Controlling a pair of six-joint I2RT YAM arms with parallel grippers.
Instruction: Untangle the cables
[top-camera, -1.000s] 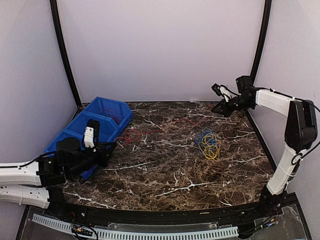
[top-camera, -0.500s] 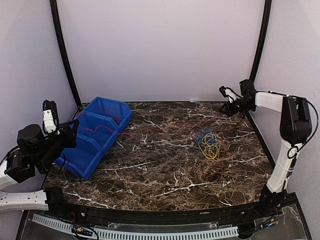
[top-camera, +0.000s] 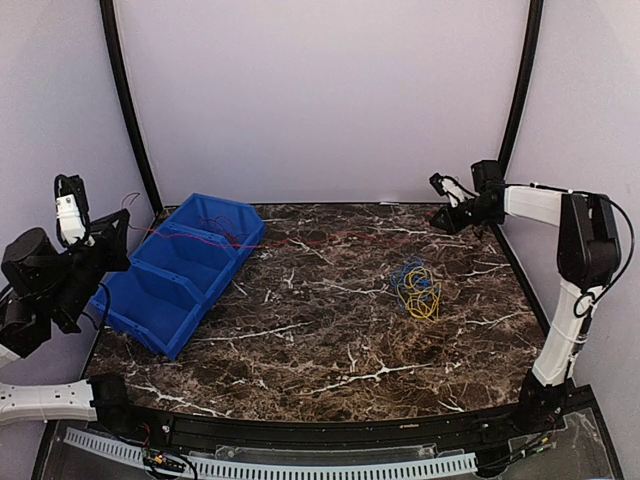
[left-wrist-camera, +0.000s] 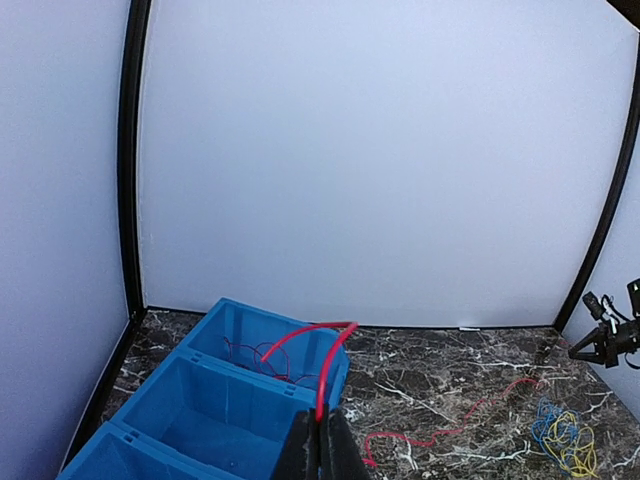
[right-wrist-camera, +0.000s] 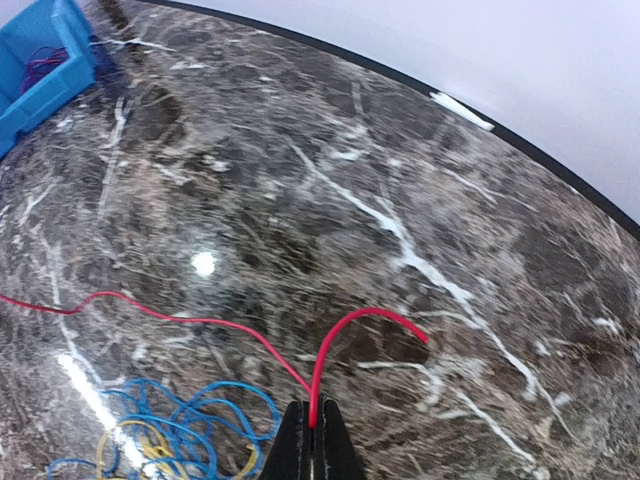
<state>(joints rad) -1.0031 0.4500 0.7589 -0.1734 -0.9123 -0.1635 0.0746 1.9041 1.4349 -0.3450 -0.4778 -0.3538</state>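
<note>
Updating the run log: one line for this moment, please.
left hand: shut on red cable | right hand: shut on red cable | red cable: stretched over blue bin | blue and yellow cables: tangled on table

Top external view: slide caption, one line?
Left gripper and right gripper hold the red cable stretched over the blue bin; blue-yellow tangle lies apart.
</note>
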